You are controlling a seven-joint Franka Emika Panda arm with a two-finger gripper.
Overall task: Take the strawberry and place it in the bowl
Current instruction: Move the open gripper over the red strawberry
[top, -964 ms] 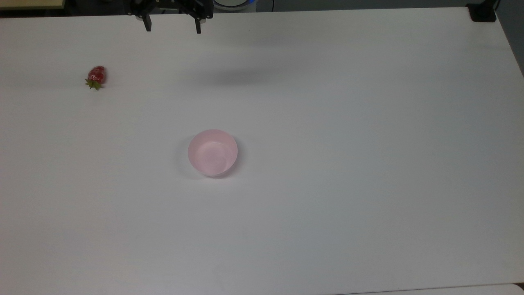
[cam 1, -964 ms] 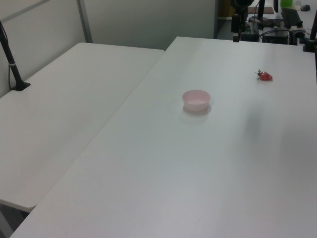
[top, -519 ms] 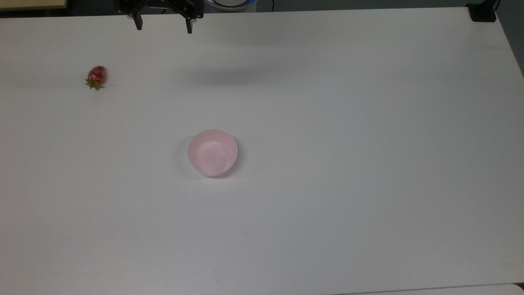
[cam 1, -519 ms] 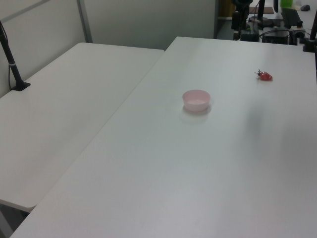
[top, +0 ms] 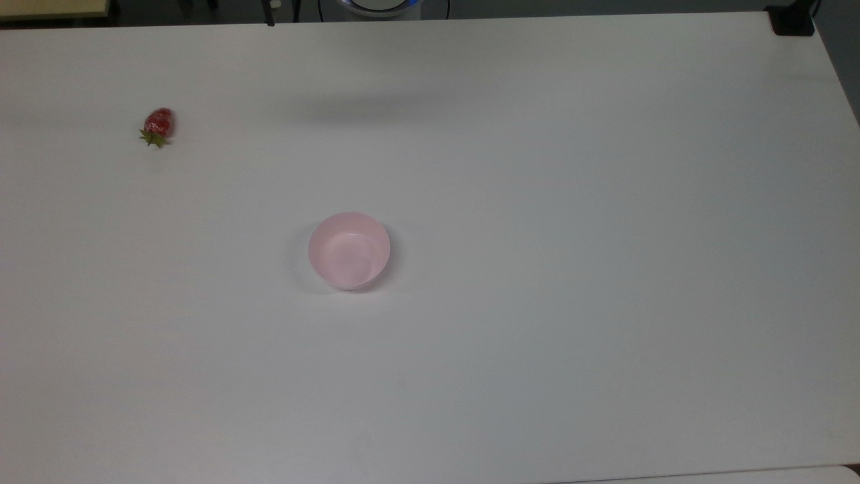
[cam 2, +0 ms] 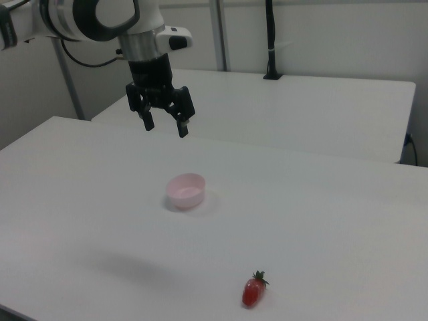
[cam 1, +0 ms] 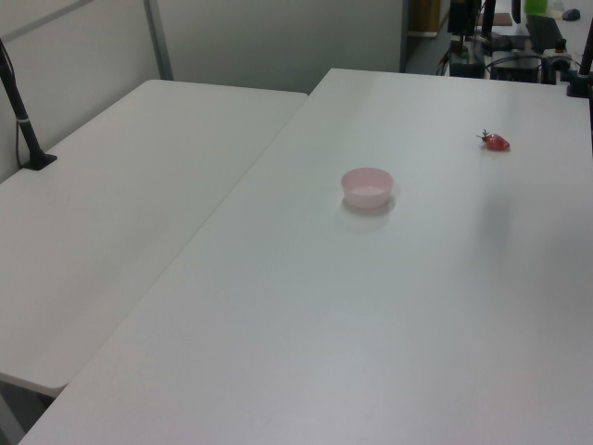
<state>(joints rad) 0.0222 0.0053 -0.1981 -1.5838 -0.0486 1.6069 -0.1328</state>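
Robot lab, bare white tables (cam 1: 278, 306), camera poles (cam 1: 18, 107), plain partition walls (cam 1: 278, 42)

Arm links: glossy white rounded shells (cam 2: 73, 17) with a large dark circular joint cap
Wrist: grey metallic cylinder beneath a white bracket
Cable: black, looping behind the links
End effector (cam 2: 164, 127): matte black body, two black fingers (cam 2: 182, 127) set apart, angular knuckles
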